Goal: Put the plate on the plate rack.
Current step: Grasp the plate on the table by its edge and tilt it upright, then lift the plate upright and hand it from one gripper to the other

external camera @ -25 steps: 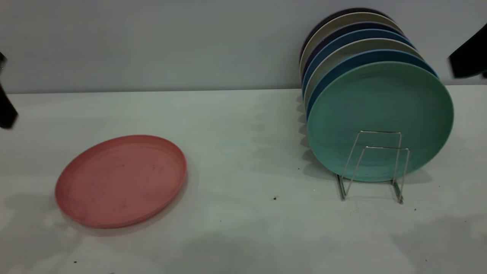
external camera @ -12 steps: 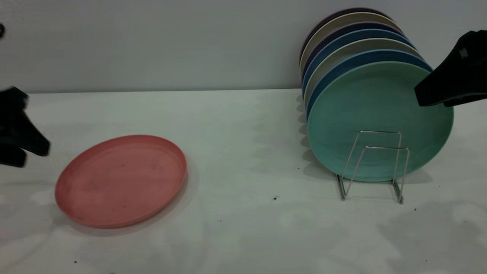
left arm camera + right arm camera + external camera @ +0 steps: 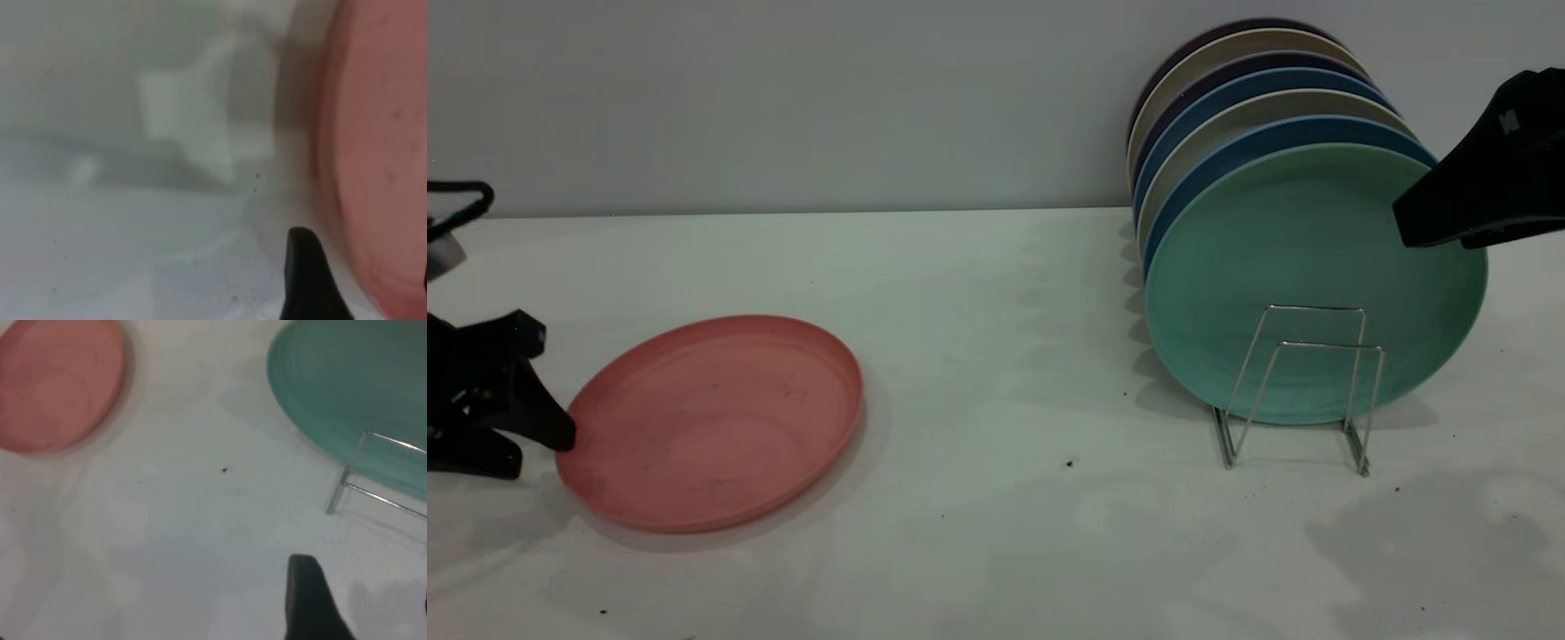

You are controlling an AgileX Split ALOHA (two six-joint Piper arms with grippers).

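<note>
Plate flat, face up, left on table; left gripper spread at its left rim; right gripper state unclear, raised near rack.

White table, plate, plate rack, seemingly crumbs

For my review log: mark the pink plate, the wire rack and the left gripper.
pink plate (image 3: pixel 711 422): exterior view, middle of its face.
wire rack (image 3: pixel 1316 309): exterior view, top bar of rear loop.
left gripper (image 3: pixel 534 427): exterior view, between fingertips.
</note>
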